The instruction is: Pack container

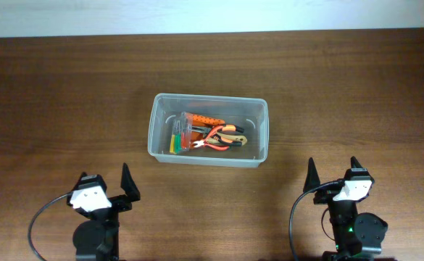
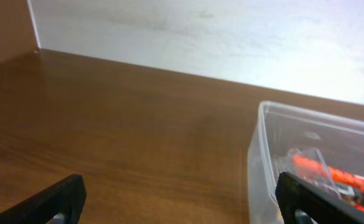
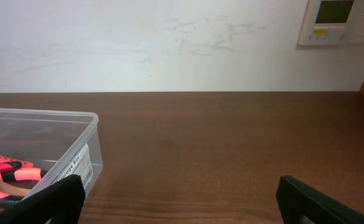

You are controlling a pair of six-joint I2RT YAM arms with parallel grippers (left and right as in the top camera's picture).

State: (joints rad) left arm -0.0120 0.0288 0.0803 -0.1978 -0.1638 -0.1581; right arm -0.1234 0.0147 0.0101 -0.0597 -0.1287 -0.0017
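Container (image 1: 210, 97) sits mid-counter (image 1: 52, 87), open-topped, long side running left-right. Bare wood on all 4 sides, w/ most open room far left & far right. Counter's back edge meets a white wall (image 1: 212, 14) at the top of the overhead view; the near edge is out of frame.

Left gripper (image 1: 104, 181) is near-left of the container and right gripper (image 1: 334, 172) near-right. Both are apart from it, jaws spread wide, holding nothing.

Inside are orange-handled pliers (image 1: 222, 138) and a small screwdriver case (image 1: 180, 135), jumbled together; other bits are too small to ID.

Wrist views crop the container. Left wrist catches only a corner at frame right. Right wrist catches a corner at frame left, w/ a label too blurred to read. Arm bases are cut off at the overhead's bottom. Wall panel (image 3: 334, 22) at top right has an unreadable display.
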